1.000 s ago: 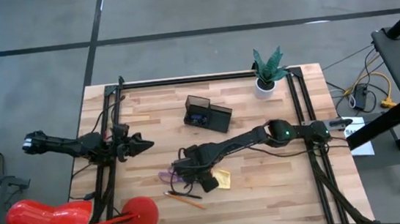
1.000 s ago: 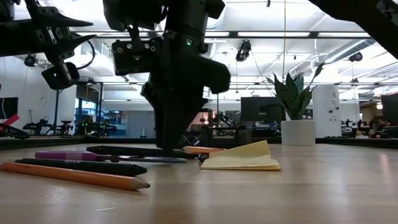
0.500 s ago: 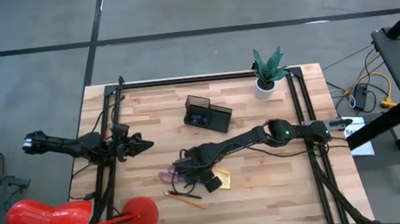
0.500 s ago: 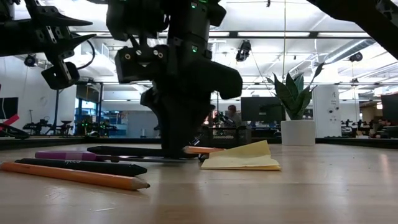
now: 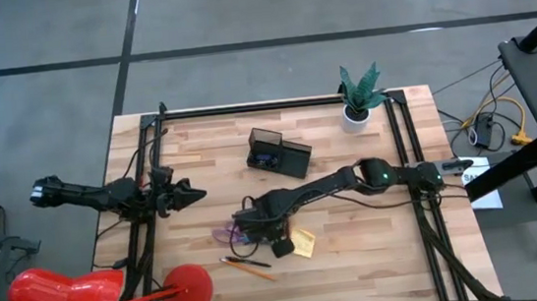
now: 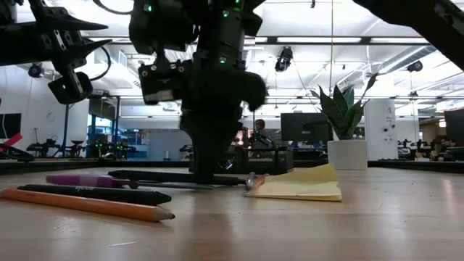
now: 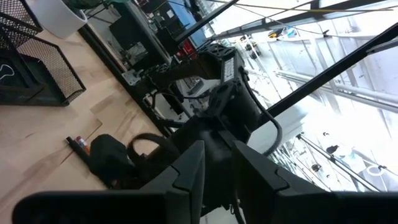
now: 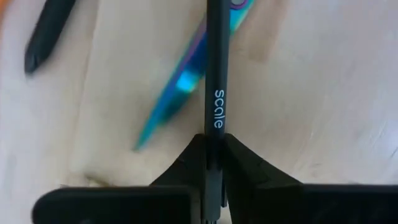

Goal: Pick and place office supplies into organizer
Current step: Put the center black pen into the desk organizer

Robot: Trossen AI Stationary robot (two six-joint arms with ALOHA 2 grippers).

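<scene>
My right gripper (image 5: 258,232) stands at the table's middle, pointing down, shut on a black pen (image 6: 167,176) printed "scale". Under the pen lie the purple-handled scissors (image 5: 226,238), their shiny blade (image 8: 177,87) slanting across the wood. A yellow sticky-note pad (image 5: 303,242) lies flat just right of the gripper. Another dark pen (image 6: 94,193) and an orange pencil (image 6: 87,205) lie nearer the front edge. The black mesh organizer (image 5: 279,154) stands farther back. My left gripper (image 5: 192,192) hovers at the table's left, slightly open, holding nothing. My right gripper pinches the black pen's barrel (image 8: 215,118) between its two fingers, just beside the "scale" print. The fingers (image 6: 210,156) come from above, pointing down, and lie across the pen. The pen lies level on the table, crossing over the scissors' blade.
A white pot with a green plant (image 5: 357,97) stands at the far right. A red lamp (image 5: 65,298) sits at the near left corner, its round base (image 5: 189,289) on the table. Black rails (image 5: 415,186) run along both sides of the table.
My right gripper has shut on the black pen while staying low at the table. The pen and the yellow pad have slid a little along the table, away from the scissors' handles.
</scene>
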